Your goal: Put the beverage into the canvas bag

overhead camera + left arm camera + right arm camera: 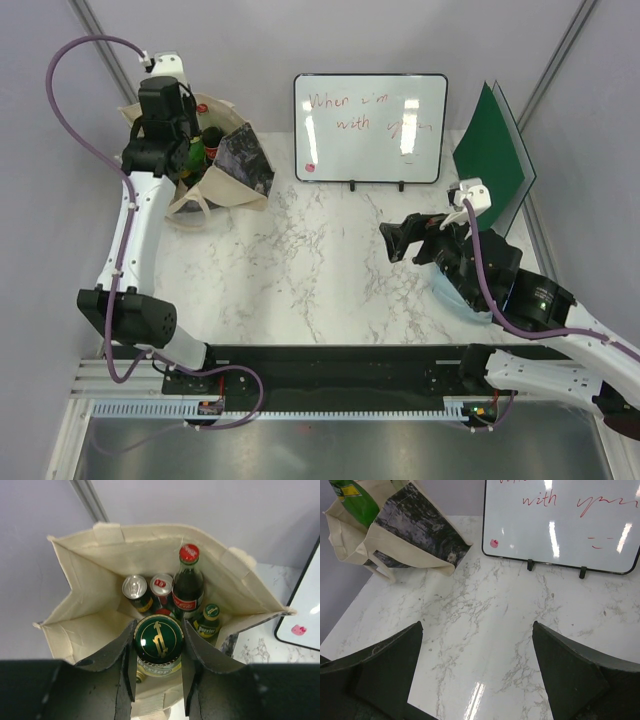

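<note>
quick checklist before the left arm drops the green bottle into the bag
1. Grip: ok. The left gripper is shut on the green bottle near its top.
2. Bottle over the opening: ok. The canvas bag gapes open beneath it.
3. Free spot below: cannot tell. A cola bottle, two cans and a small green bottle stand at the far side; the floor under the held bottle is hidden.
4. Bag standing: ok. Its walls are up and its mouth is wide.
5. Other arm clear: ok. The right gripper is open and empty over the table, apart from the bag.
</note>
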Available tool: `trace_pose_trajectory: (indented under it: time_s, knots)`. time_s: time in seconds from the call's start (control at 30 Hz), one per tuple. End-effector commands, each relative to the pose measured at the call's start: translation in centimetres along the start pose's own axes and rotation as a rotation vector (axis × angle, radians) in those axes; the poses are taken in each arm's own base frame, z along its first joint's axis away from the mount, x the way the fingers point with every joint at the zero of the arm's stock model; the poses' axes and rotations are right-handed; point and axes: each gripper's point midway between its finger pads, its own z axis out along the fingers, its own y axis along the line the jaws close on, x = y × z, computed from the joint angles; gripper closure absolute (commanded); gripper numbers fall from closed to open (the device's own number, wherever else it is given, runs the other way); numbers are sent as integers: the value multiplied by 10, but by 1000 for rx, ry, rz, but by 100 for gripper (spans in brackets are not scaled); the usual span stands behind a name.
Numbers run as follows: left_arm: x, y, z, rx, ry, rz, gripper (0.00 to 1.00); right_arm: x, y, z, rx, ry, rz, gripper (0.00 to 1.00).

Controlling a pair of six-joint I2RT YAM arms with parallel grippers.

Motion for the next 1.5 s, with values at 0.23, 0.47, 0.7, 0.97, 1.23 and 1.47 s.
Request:
trace_pose_trajectory:
  time_s: [0.23, 0.47, 0.7, 0.97, 1.23, 1.47]
  knots:
    - [-29, 24, 18, -145, -273, -225, 98, 1, -3, 5, 11, -27, -22, 2]
    - [-2, 45, 37, -308, -265, -297, 98, 6, -3, 9, 14, -29, -36, 2]
    - [0, 75, 49, -397, -333, -431, 98, 17, -3, 16, 20, -13, -60, 2]
    - [-10, 87, 53, -452, -497, -417, 98, 27, -6, 24, 42, 2, -104, 2]
    - [20, 94, 60, -528, -498, -402, 98, 36, -3, 32, 44, 19, -123, 2]
    - [31, 105, 78, -526, -514, -378, 98, 41, -2, 38, 51, 33, -133, 2]
